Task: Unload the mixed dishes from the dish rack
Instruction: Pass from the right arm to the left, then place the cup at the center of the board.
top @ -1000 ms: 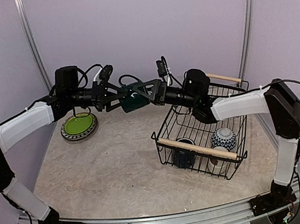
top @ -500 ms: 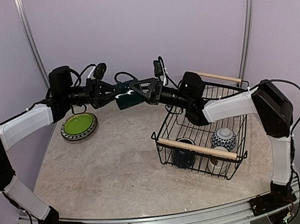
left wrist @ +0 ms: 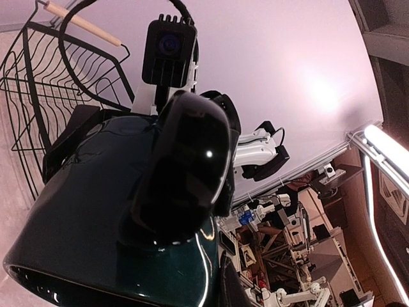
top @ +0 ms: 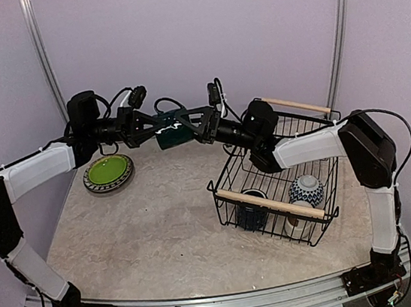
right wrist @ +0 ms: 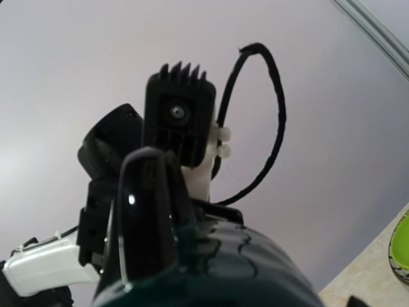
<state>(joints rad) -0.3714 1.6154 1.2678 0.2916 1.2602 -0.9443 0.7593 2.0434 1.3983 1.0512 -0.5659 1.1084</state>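
Soft even light, faint shadows, glare on dark mug (left wrist: 96, 217), wrist close-ups blurry

Referenced from the centre of the table (top: 163, 235): the plate (top: 107, 172) lies at 10 o'clock and the dish rack (top: 271, 203) stands at 4 o'clock. Inside the rack, a mug (top: 252, 206) sits at 8 o'clock and a bowl (top: 306, 190) at 4 o'clock. The raised mug (top: 172, 132) is at 12 o'clock, between the left gripper (top: 159, 129) and the right gripper (top: 187, 125).
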